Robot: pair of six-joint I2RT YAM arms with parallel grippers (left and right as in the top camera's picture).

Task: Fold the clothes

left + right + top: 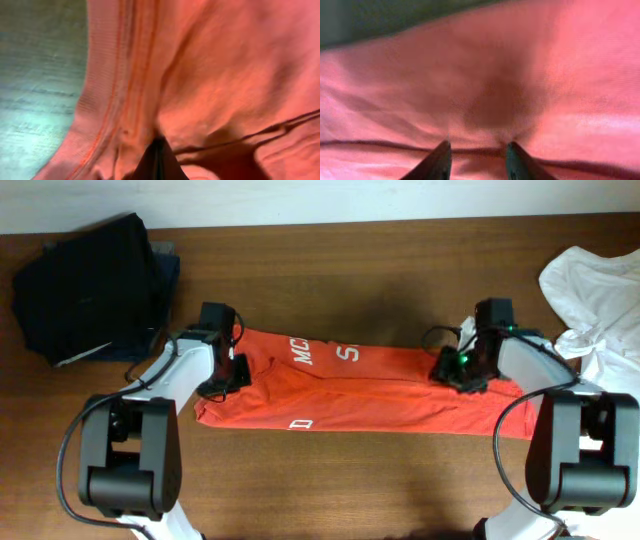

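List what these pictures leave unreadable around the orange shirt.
T-shirt lettering: overhead, folded cloth hides most letters.
Left gripper grip: left wrist, tips buried in folds, cut by bottom edge.
White shirt: overhead, cut off by right edge.
Dark garments: overhead, too dark to separate.

Read only fragments of white lettering [302, 356] on the red-orange T-shirt [390, 395], overhead view: "MC" and "S" near the upper fold, a lone "D" near the lower edge. Remainder hidden in folds. Found nothing legible in either wrist view.
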